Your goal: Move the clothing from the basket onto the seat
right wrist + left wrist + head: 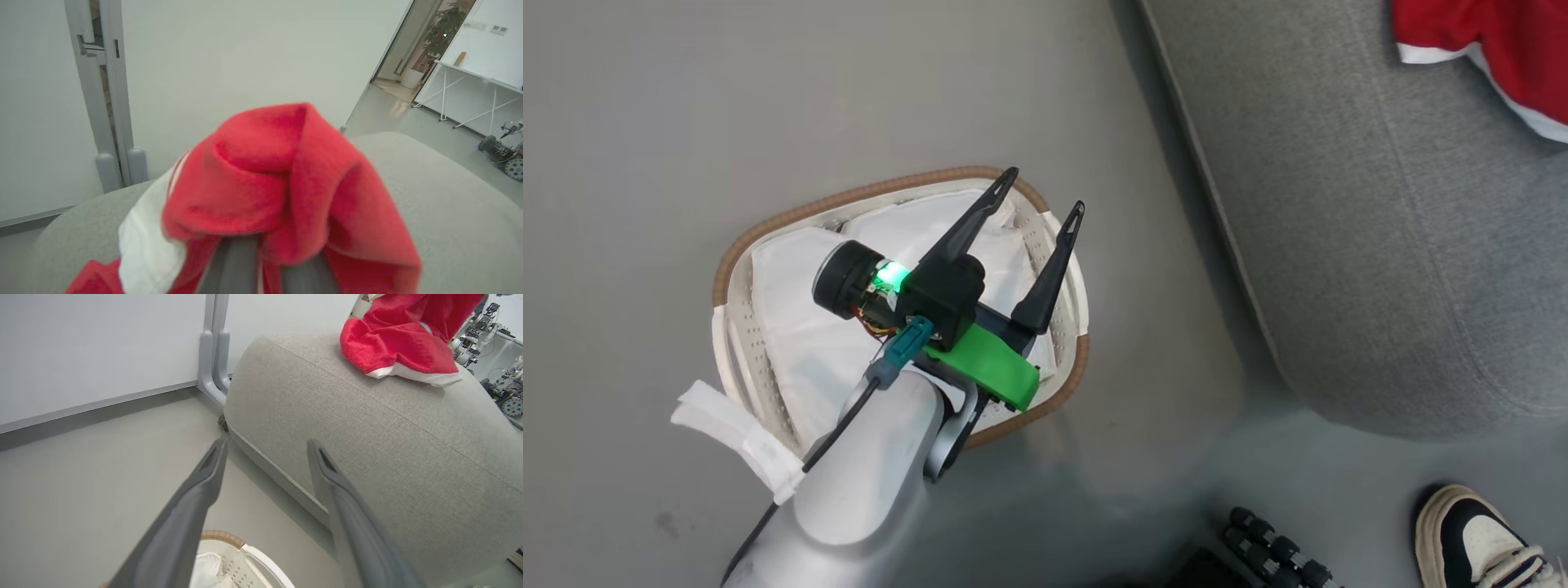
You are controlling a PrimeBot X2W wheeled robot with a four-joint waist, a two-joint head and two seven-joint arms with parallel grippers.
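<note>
Clothing [286,179] in red with white trim is bunched over the right gripper [269,269]. Its two dark fingers [233,267] lie close together with cloth pinched between them, and their tips are buried in the folds.

The left gripper [1045,189] hovers with its fingers spread wide apart and nothing between them. It sits above the far rim of the basket [792,216] and points up and to the right in the head view, toward the edge of the seat [1339,245].

The oval basket stands on the grey floor [686,122], its long axis running roughly across the head view. Its white fabric liner [792,327] is rumpled inside. A person's black-and-white shoe [1470,531] rests on the floor near the seat's rounded corner.

The light grey seat stands near the basket but apart from it, with a strip of floor between them. A seam line [408,420] crosses the top of its cushion.

In the left wrist view the red garment hangs with its long axis roughly upright, rising out of the top edge. Its white-edged hem is lowest, resting on the far side of the seat top. How far the garment extends upward cannot be told.

Behind the seat stand a pale wall [102,347] and a grey upright post [214,343].
</note>
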